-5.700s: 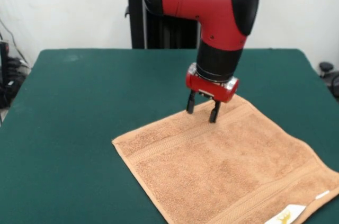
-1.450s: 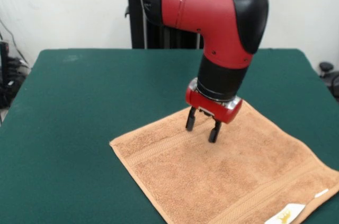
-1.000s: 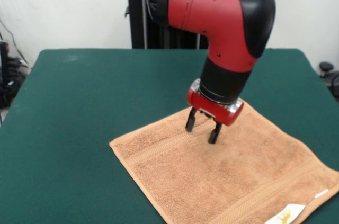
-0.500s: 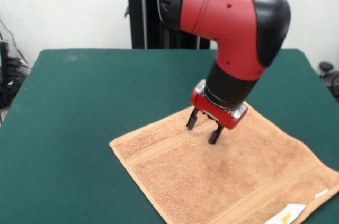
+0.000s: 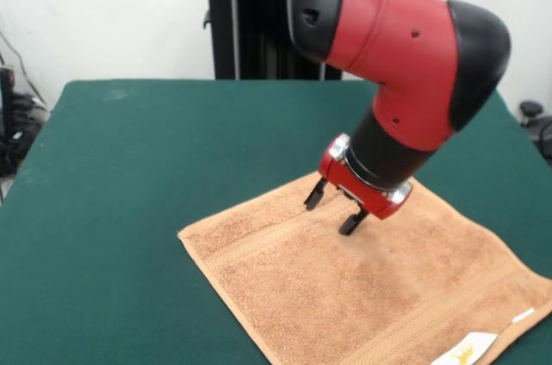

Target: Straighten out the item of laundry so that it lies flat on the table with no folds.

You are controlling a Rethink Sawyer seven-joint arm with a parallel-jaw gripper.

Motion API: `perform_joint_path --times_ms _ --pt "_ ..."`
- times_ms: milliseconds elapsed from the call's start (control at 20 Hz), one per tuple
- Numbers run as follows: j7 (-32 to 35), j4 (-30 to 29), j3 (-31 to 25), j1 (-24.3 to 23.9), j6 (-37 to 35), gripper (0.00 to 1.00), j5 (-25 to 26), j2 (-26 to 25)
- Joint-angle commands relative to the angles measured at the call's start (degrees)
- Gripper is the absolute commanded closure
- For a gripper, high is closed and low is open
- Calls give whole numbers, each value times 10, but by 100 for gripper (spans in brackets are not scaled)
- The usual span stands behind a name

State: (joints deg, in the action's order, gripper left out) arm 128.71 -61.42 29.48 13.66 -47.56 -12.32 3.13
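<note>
Dark green felt covers the whole surface point(image 5: 147, 175), with a white wall behind it and a black stand rising at the back. Some cables hang off past the left edge.

An orange-tan towel point(image 5: 362, 287) lies spread on the near right part of the surface, turned like a diamond so that one corner points left and the opposite side runs off toward the right edge of the view. It looks flat, with no folds that I can see. Woven bands run along its upper left side and along its lower right side. A white tag point(image 5: 464, 351) with a yellow mark sits on the lower right edge, and a smaller white tab shows just to the right of it.

Over the towel's far part the red and black arm point(image 5: 405, 46) bends down and tilts, leaning to the left. Its hand point(image 5: 333, 210) is released: the two dark fingers point(image 5: 314, 196) stand spread apart with nothing between them. The tips are at or just above the cloth near the upper band; I cannot tell whether they touch it.
</note>
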Motion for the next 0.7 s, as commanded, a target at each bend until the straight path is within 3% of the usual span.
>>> perform_joint_path --times_ms 50,700 --pt "163 -13 -20 0 40 0 16 -179" --pt "150 -6 0 7 37 0 16 -209"
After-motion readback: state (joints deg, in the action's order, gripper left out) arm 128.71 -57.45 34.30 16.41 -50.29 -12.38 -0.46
